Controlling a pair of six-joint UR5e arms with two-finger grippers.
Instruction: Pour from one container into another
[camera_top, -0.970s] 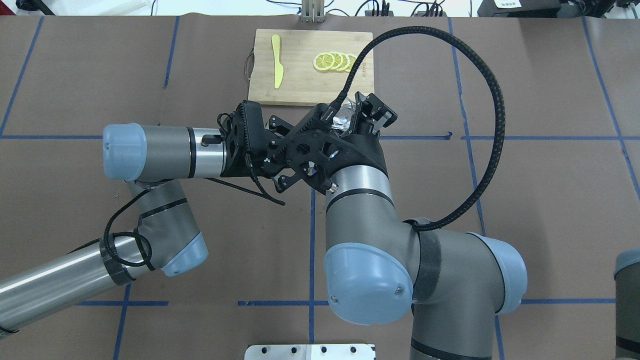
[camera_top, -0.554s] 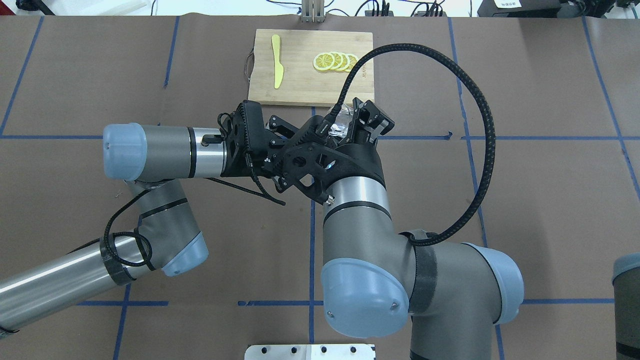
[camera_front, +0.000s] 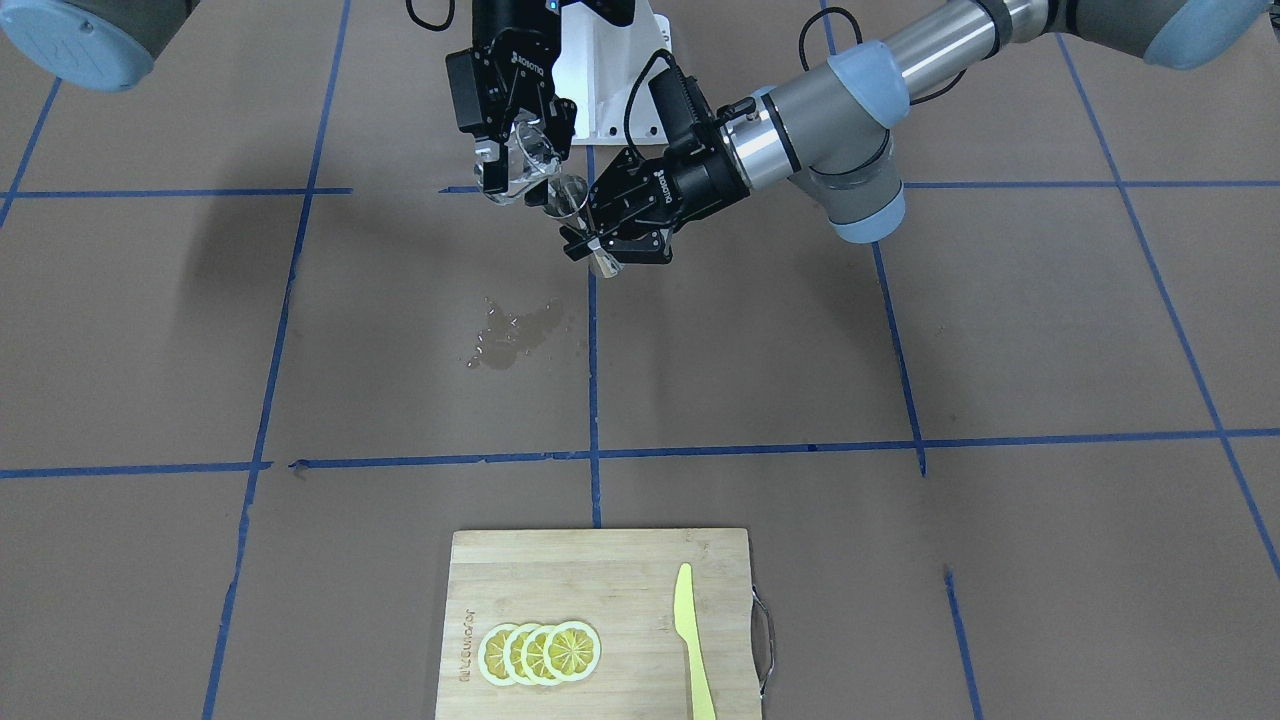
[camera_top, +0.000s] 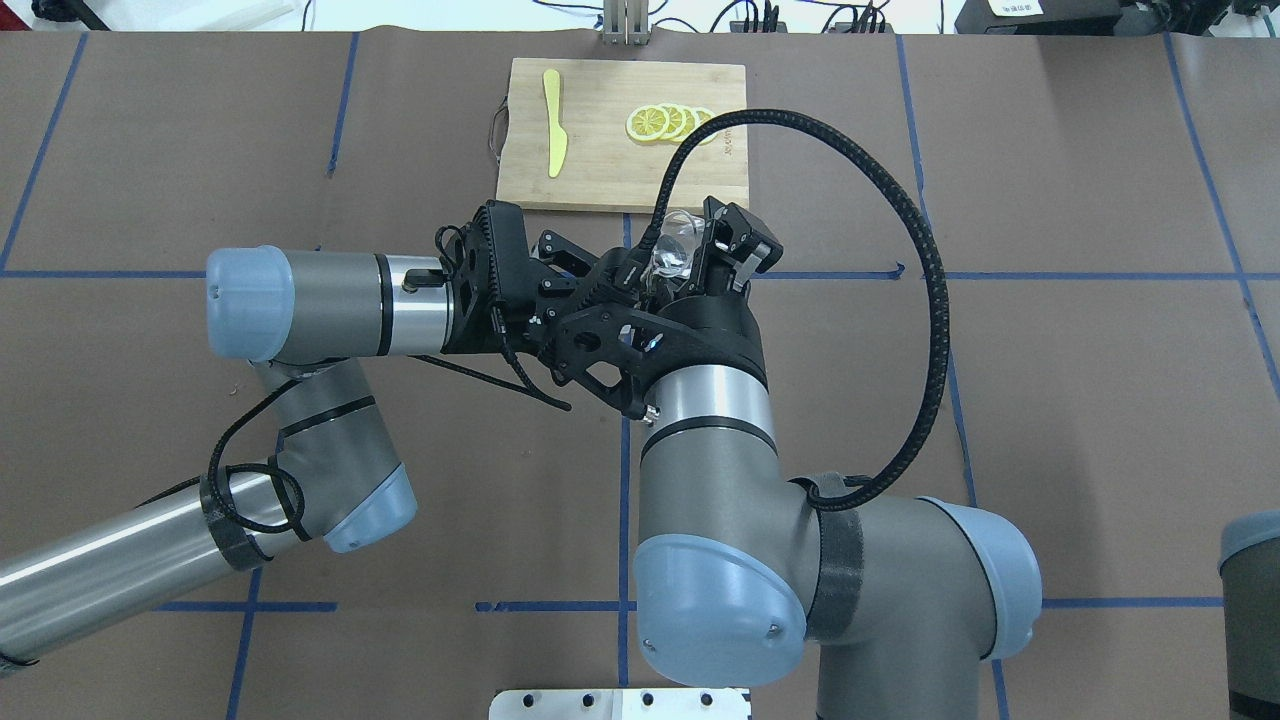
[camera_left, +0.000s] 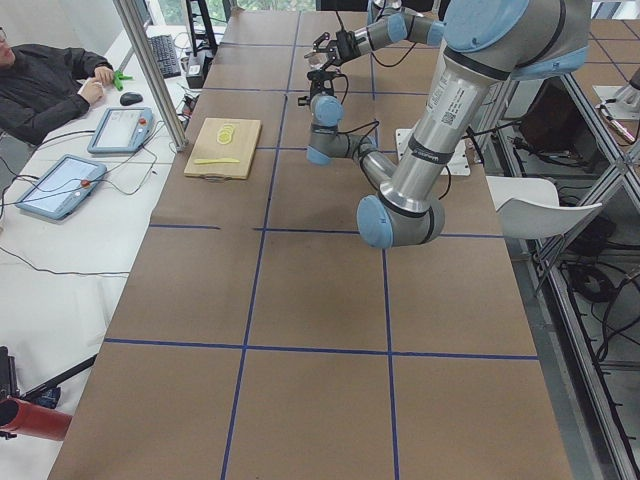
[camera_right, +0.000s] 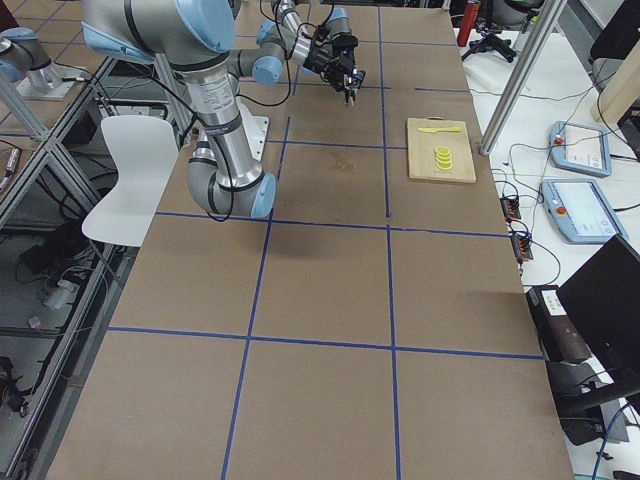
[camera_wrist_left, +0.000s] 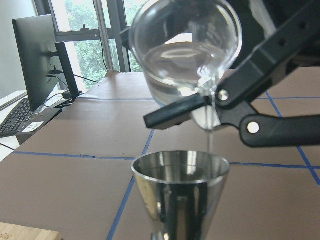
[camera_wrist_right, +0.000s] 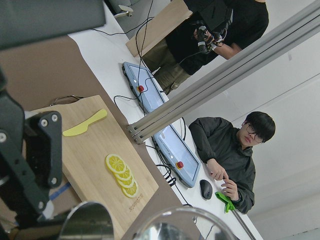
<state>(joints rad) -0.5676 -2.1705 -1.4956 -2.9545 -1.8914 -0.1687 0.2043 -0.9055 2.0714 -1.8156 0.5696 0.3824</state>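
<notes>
Right tool (camera_front: 513, 165): clenched on the glass (camera_wrist_left: 185, 50), raised above the table (camera_front: 900, 350).
Glass: tilted, partly full, its lip just above the metal cup (camera_wrist_left: 180, 195).
Water (camera_wrist_left: 210, 125): a thin stream falling into the cup.
Metal cup: directly under the glass's lip, off the table.
Left tool (camera_front: 598, 238): grasping the metal cup.

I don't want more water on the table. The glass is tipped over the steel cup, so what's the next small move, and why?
Probably shift the right pincer slightly, so the lip of the glass sits nearer the middle of the steel cup. The thin stream lands off centre, toward one side of the rim, and a wet patch marks the table.
</notes>
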